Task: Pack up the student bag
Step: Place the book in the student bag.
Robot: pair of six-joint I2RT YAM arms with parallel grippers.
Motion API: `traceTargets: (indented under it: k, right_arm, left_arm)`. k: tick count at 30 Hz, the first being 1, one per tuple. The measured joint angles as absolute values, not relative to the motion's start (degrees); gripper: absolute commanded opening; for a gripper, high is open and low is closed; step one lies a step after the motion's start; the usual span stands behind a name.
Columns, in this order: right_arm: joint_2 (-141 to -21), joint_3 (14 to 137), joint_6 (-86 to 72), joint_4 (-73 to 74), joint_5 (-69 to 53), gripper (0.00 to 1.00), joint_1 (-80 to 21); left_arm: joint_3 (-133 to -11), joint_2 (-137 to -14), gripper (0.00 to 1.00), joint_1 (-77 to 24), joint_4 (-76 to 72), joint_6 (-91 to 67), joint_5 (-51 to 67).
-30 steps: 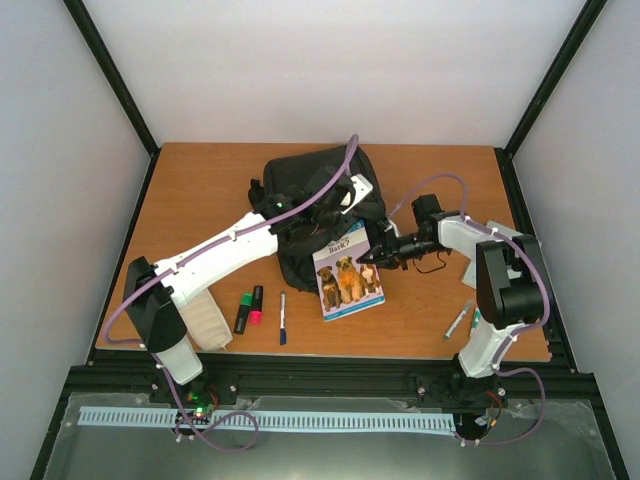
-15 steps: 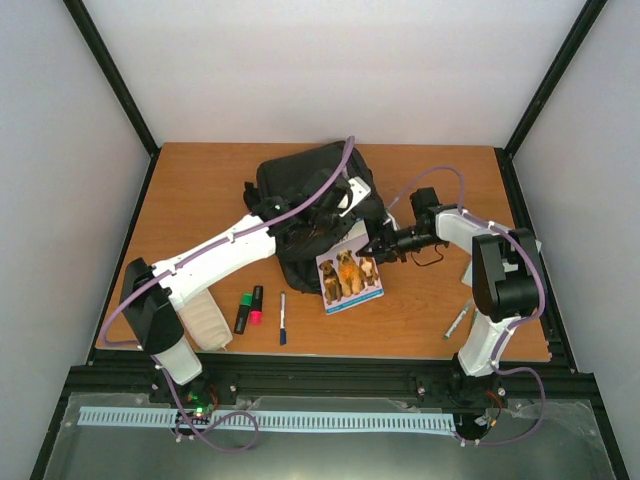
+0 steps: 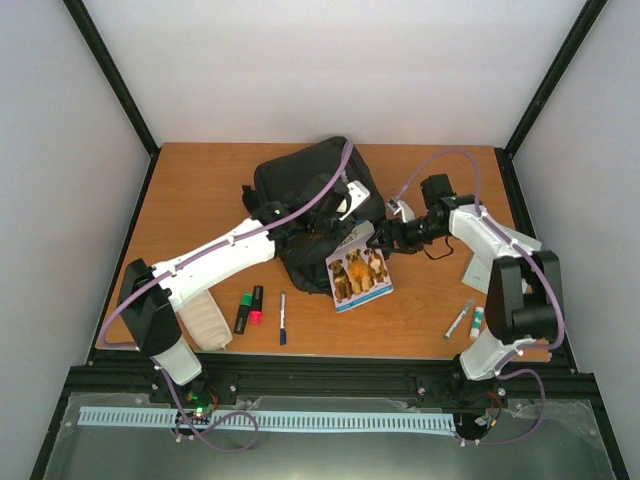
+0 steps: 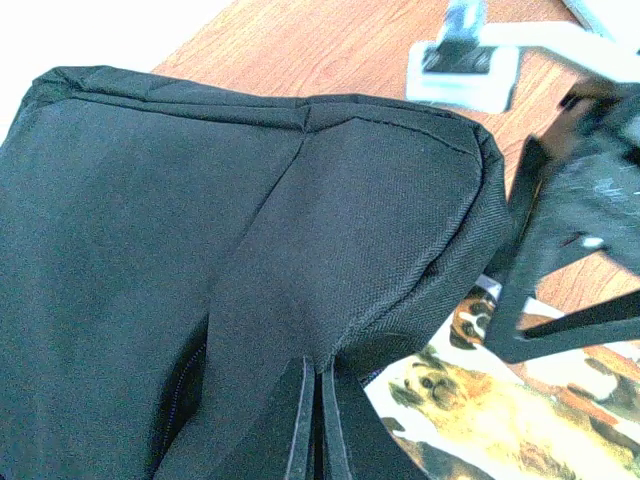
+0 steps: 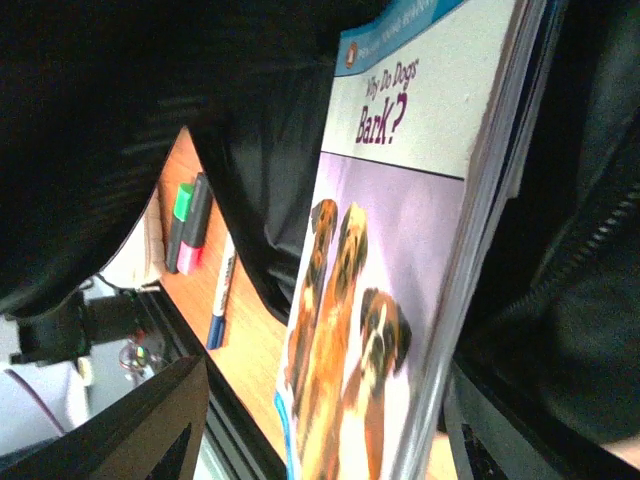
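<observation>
The student bag, black and soft, lies at the table's back centre. My left gripper is shut on a fold of its fabric near the opening and holds that flap up; in the left wrist view the fingertips meet on the black cloth. A dog picture book leans at the bag's near right edge, its top end under the lifted flap. My right gripper is at the book's right side, open. In the right wrist view the book stands between its wide-apart fingers, near the right-hand one.
Two highlighters and a blue-capped pen lie at front left, beside a whitish ribbed pouch. A grey marker and a green-capped stick lie at front right, behind them a white card.
My right gripper has opened and let go of the book after pushing it up toward the bag's opening. The right arm has swung back and right. The left grip is unchanged.
</observation>
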State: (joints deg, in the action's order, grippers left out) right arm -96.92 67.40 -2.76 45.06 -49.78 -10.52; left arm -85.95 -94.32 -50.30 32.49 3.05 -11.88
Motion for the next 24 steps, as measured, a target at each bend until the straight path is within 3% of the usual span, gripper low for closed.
traceTargets:
  k: [9, 16, 21, 24]
  right_arm:
    - [-84.2, 69.47, 5.87, 53.28, -44.97, 0.65, -10.13]
    - [-76.23, 68.6, 18.24, 56.88, -42.35, 0.52, -9.67]
    - [-66.83, 64.88, 26.96, 55.35, -40.05, 0.56, -12.16]
    - [-63.81, 61.43, 34.04, 54.74, -36.01, 0.59, -19.4]
  left_arm:
    - [-84.01, -93.51, 0.01, -49.84, 32.32, 2.85, -11.62]
    - [-83.77, -93.14, 0.01, -48.51, 32.23, 1.74, -9.37]
    - [-83.74, -93.12, 0.01, -47.59, 32.23, 1.08, -7.57]
    - [-83.74, -93.12, 0.01, -47.18, 32.23, 0.86, -6.72]
